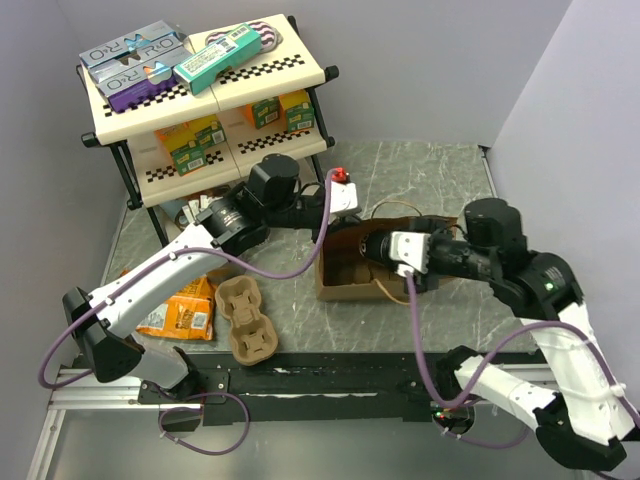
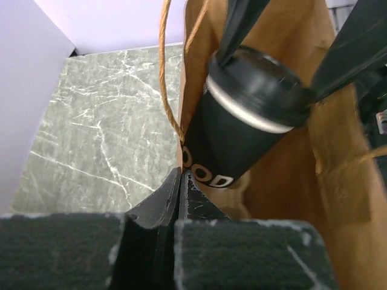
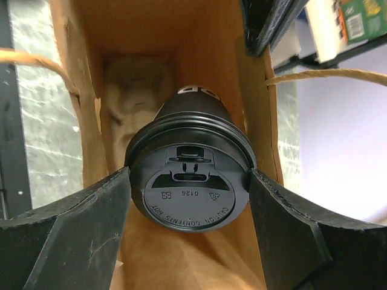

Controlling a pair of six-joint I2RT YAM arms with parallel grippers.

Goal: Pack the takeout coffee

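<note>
The right gripper point(image 3: 188, 178) grasps the takeout coffee point(image 3: 188, 199) at its black lid, inside the brown paper bag point(image 3: 205, 42) mid-table. Just beyond, the left gripper point(image 2: 180, 177) is clenched on the bag's rim.

coffee cup point(image 2: 230, 145): can only partly see it from the top camera, it's inside the paper bag point(image 1: 340, 292) behind the right tool point(image 1: 378, 247)
cup base: hidden behind its own lid point(image 3: 190, 196) in the right wrist view
cup print: only "OOD" shows, the rest is cut off by the bag's edge
deep inside the bag: pale blurry patch point(image 3: 136, 90), no clue what it is
left tool point(image 2: 180, 178): blurry, body cut off by the frame's bottom edge
orange packet point(image 1: 185, 312): left of the bag, partly under the left arm point(image 1: 160, 275), print too small to read
</note>
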